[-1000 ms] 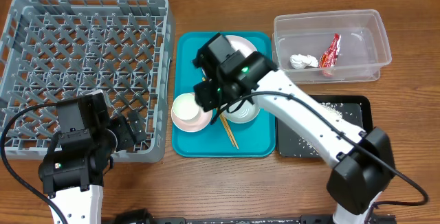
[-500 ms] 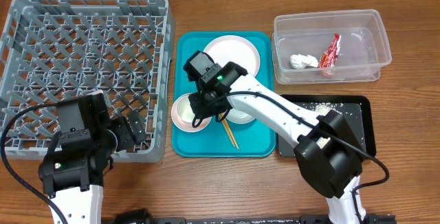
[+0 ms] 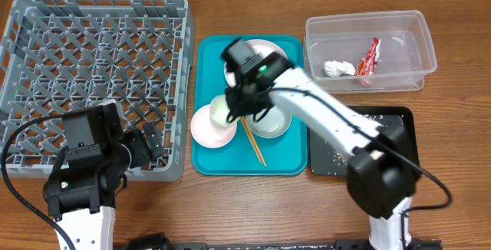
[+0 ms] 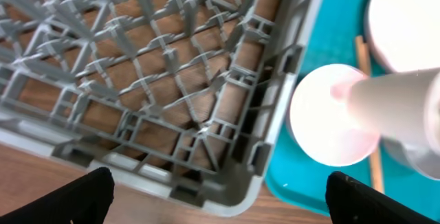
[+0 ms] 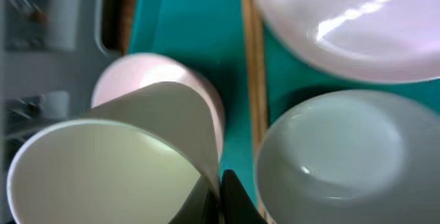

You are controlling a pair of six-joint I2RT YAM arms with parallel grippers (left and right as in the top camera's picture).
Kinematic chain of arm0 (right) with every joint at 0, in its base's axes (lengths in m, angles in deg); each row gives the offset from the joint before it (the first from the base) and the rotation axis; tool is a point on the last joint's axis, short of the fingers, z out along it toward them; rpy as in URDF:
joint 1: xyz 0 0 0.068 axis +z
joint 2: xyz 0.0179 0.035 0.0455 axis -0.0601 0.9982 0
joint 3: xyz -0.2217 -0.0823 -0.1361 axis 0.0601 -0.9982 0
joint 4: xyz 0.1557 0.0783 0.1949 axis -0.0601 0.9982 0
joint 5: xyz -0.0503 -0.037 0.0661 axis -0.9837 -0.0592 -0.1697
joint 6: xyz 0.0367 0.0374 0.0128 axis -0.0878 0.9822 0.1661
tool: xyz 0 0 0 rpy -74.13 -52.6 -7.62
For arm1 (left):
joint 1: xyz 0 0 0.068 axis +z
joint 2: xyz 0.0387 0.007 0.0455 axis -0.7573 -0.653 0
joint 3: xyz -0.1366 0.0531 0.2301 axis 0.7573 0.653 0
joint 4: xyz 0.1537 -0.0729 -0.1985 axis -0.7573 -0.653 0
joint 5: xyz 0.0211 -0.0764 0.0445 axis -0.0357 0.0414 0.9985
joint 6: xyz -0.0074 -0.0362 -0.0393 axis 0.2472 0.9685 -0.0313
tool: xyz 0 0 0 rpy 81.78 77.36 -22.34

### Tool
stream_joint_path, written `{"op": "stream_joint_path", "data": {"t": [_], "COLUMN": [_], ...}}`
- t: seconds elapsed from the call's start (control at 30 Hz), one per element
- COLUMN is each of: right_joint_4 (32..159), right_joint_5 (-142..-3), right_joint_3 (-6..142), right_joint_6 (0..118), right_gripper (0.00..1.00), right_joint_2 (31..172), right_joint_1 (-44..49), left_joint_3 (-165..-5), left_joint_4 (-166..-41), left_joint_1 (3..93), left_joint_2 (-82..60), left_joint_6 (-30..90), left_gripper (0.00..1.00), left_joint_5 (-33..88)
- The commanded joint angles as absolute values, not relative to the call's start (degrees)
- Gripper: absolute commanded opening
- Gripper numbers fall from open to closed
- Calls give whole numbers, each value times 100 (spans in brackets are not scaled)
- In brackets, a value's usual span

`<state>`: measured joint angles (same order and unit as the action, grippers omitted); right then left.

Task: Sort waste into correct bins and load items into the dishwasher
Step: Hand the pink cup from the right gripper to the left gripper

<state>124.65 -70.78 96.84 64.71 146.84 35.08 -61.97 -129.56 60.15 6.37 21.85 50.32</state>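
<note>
Right wrist shows your right gripper (image 5: 221, 198) clamped on the small white cup (image 5: 113, 162); your left gripper (image 4: 220, 193) stands open.

Dish rack (image 4: 172, 80) beside teal tray (image 4: 333, 28)

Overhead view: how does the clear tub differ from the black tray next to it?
The clear tub has tall see-through walls; the black tray is shallow and opaque. The tub holds a white tissue and a red wrapper; the tray holds scattered rice grains. The tub is wholly visible; the robot arm covers part of the tray. Both are rectangular and sit on the wooden table.
</note>
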Motion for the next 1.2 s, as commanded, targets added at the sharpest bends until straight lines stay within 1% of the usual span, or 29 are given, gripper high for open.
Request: {"op": "stream_joint_path", "data": {"t": [0.0,0.17,0.4,0.57,0.7,0.83,1.03,1.17], "right_joint_4": [12526,12744,13018,13039,13026,13002,12991,12994], "right_joint_5": [-7117,-6632,-4752,-3458,-2890,-2521,-1651,-1410], "right_joint_3": [10045,10045,10032,10032,10032,10032,10032,10032], "right_joint_6": [6460,6462,6408,6152,6154,6152,6132,6132], "right_gripper": [4,4,4,4,4,4,4,4], "right_joint_2": [13910,13552,13560,13560,13560,13560,13560,13560], "right_joint_1": [3206,2598,1857,1790,1790,1790,1792,1822], "left_joint_3": [-6331,-6331,-6331,-6331,-6331,-6331,-6331,-6331], "left_joint_4": [-12805,-12392,-11457,-10325,-9566,-9081,-8506,-8298], "left_joint_1": [6045,6043,5903,5538,5326,5162,4907,4802], "left_joint_2": [626,552,-34,-626,-932,-1035,-1033,-1033], "left_joint_6": [2220,2220,2187,2177,2179,2179,2179,2179], "left_gripper": [100,100,100,100,100,100,100,100], "left_joint_5": [4402,3353,1414,-124,-1058,-1538,-1864,-1954]}}
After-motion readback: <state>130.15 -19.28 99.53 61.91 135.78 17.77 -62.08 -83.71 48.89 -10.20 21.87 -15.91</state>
